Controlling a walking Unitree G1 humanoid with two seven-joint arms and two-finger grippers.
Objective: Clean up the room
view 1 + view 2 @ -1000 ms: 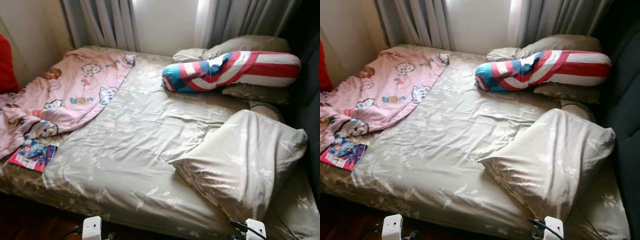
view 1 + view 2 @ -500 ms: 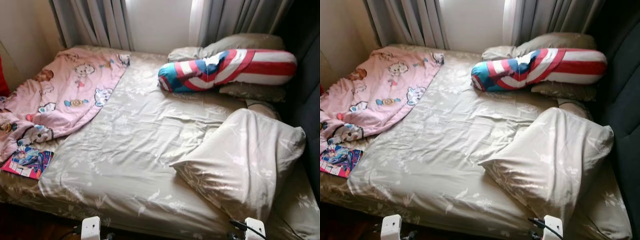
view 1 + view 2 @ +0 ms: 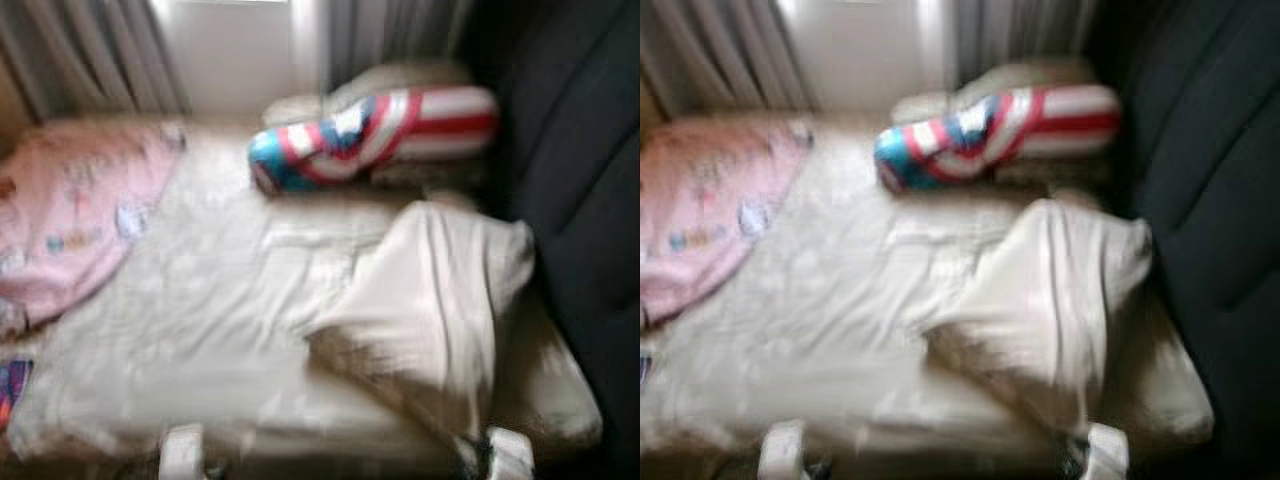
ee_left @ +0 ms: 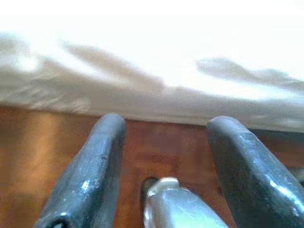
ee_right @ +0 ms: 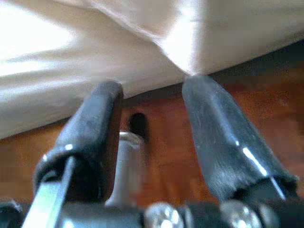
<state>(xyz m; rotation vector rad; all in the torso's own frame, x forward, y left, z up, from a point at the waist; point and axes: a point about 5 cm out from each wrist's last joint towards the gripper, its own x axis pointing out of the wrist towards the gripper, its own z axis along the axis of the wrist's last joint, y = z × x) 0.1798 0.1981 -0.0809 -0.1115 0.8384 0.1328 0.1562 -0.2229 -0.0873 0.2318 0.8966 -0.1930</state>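
Head views blurred, robot likely mid-turn. Left to right: pink blanket [image 3: 70, 225] crumpled on the far-left part of the bed [image 3: 230, 330], well off from both sets of fingers; striped bolster [image 3: 375, 135] at the far end by the curtains [image 3: 90, 60], long axis running across the bed; beige pillow [image 3: 430, 300] lying askew on the near right side, long axis slanting away from the robot, ahead of and above the right fingers, so the right arm is nearer to it. Left gripper [image 4: 164, 156] hangs low at the bed edge, fingers spread wide, empty, pointing at the bed side over the wooden floor [image 4: 28, 156]. Right gripper [image 5: 152, 142] same pose, fingers wide apart and empty, with a sheet corner [image 5: 185, 47] just beyond its tips. Likely next: raise the right arm toward the pillow.
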